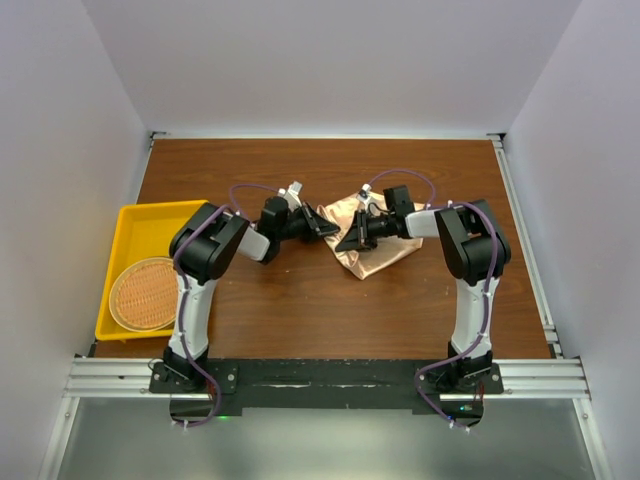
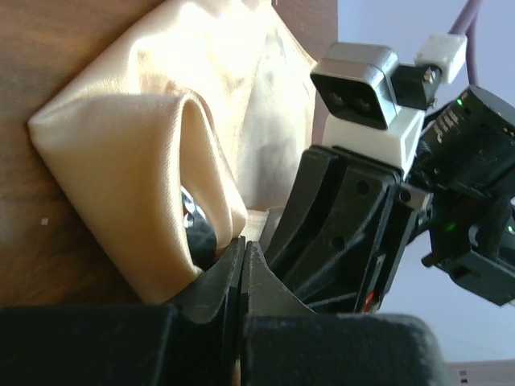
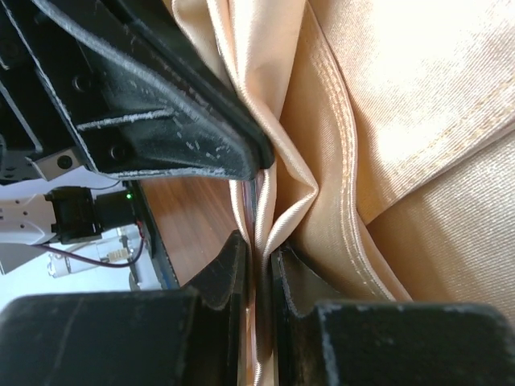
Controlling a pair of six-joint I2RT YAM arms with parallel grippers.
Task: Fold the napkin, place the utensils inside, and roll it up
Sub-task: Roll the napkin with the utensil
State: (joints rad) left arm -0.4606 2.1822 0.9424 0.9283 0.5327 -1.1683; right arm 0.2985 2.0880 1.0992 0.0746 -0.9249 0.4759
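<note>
The black right fingers [image 3: 229, 269] are clenched on a standing pleat of the large, soft, peach-orange cloth napkin [image 3: 418, 121], whose stitched hem runs just beside them. The black left fingers [image 2: 221, 277] are pressed tight together at the napkin's edge, right against a rolled fold; I cannot tell whether any cloth is pinched between them. Inside that fold a bit of slim silvery metal utensil [image 2: 191, 211] glints, mostly hidden. From above, the napkin lies bunched on the brown wooden worktop [image 1: 300, 310], right of centre, with both arms meeting at its left side. Well apart, at the left edge, sits a yellow plastic tray [image 1: 135, 215] holding a round woven wicker mat [image 1: 145, 293]
</note>
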